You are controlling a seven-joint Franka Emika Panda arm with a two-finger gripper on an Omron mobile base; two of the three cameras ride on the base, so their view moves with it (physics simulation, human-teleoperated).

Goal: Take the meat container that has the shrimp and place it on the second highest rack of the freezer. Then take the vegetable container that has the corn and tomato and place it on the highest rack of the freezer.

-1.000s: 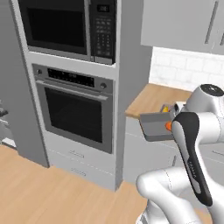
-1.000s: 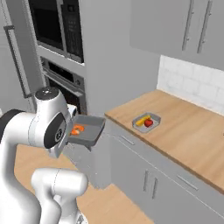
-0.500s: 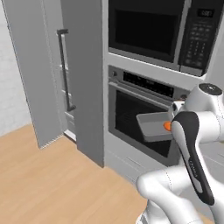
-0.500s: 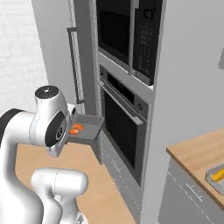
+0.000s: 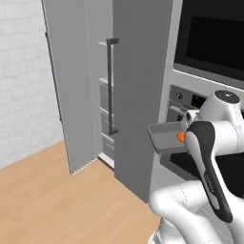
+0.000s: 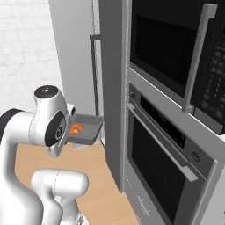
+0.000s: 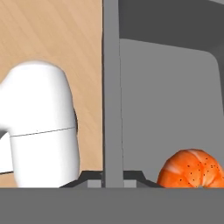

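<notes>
Base nearer freezer [image 5: 95,95], tray [image 6: 90,132] aloft

The left base view looks from behind the arm, on its left, forward and down at the freezer [image 5: 138,95], whose open door [image 5: 71,86] stands at the left and whose closed door fills the middle; the oven [image 5: 209,100] lies to the freezer's right. The right base view looks from behind on the other side, taking the freezer [image 6: 112,88] edge-on, with the oven [image 6: 171,145] close at its right. Both share the tray [image 5: 164,136] held out near the freezer. The hand view sits right above the tray's rim [image 7: 112,109], looking down along it to the wooden floor [image 7: 52,35].
</notes>
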